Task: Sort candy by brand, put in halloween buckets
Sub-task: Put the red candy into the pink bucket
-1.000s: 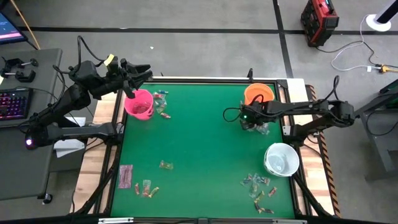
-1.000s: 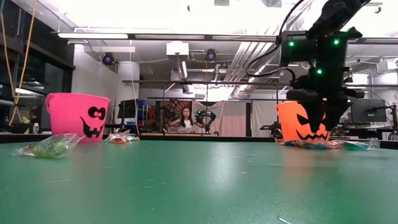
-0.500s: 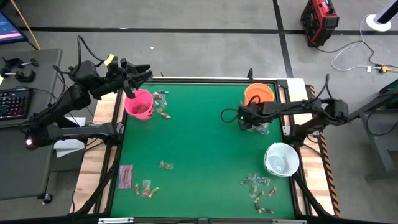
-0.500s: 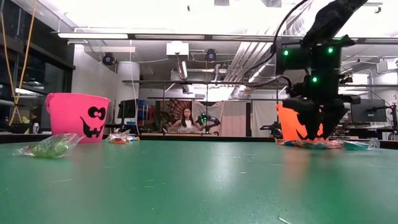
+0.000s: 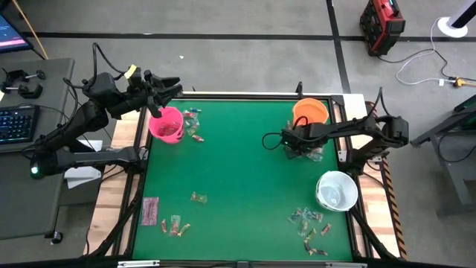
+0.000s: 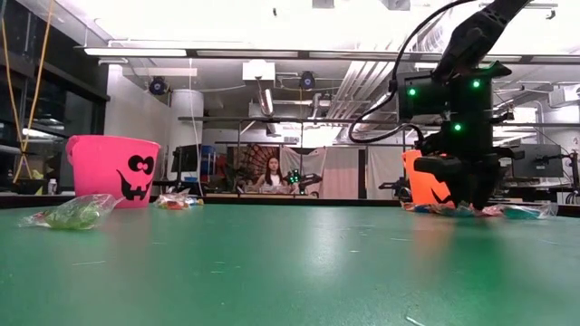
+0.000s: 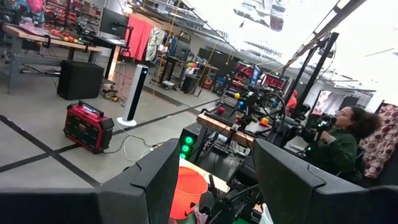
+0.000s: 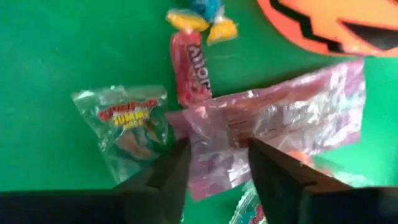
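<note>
My right gripper (image 5: 297, 143) points down over a small heap of candy beside the orange bucket (image 5: 310, 112) at the far right. Its open fingers stand on either side of a pink see-through packet (image 8: 292, 118). A clear gummy packet (image 8: 127, 121) and a red wrapped sweet (image 8: 186, 71) lie flat on the table close by. My left gripper (image 5: 175, 86) waits open and level above the pink bucket (image 5: 166, 125) at the far left, with nothing between its fingers (image 7: 155, 186). The white bucket (image 5: 336, 190) stands at the right edge. My right gripper comes from above, pointing down, onto the pink packet's crumpled near end (image 8: 217, 134), which lies between its two fingertips (image 8: 177, 162). The packet lies flat on the table. Whether the fingertips pinch it, I cannot tell.
More candy lies beside the pink bucket (image 5: 195, 126), at the near left (image 5: 167, 223), in the middle left (image 5: 198, 197) and at the near right (image 5: 309, 223). The middle of the green table (image 5: 238, 171) is bare. A person sits in the room beyond the table (image 6: 272, 172).
My right gripper has sunk toward the table onto the candy heap beside the orange bucket. My left arm has kept still.
</note>
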Available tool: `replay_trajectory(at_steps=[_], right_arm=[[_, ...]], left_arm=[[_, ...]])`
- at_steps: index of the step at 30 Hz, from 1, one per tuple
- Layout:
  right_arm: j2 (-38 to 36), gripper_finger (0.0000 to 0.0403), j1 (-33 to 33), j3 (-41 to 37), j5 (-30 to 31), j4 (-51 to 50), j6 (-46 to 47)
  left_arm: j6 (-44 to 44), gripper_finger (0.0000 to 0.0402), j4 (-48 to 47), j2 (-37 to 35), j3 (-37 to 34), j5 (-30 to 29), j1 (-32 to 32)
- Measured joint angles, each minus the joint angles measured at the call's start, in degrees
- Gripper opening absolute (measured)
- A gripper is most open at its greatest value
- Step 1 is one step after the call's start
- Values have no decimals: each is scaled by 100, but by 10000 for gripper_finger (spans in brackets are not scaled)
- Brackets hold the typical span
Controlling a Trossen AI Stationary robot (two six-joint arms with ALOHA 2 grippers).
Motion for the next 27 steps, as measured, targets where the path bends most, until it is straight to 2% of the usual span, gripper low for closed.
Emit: replay_trajectory(at_steps=[5, 7, 14, 21, 27], right_arm=[[-9, 37, 95, -15, -113, -101, -152], [-9, 11, 188, 1, -137, -183, -206], [-93, 3, 578, 309, -199, -832, -272], [-674, 1, 873, 940, -162, -1121, -395], [-1327, 0, 886, 1689, -1017, -1222, -1253]], left_arm=[[-2, 194, -2, 0, 0, 0, 0], [-2, 193, -2, 0, 0, 0, 0], [2, 193, -2, 0, 0, 2, -1], [4, 193, -2, 0, 0, 2, -2], [4, 193, -2, 0, 0, 2, -1]])
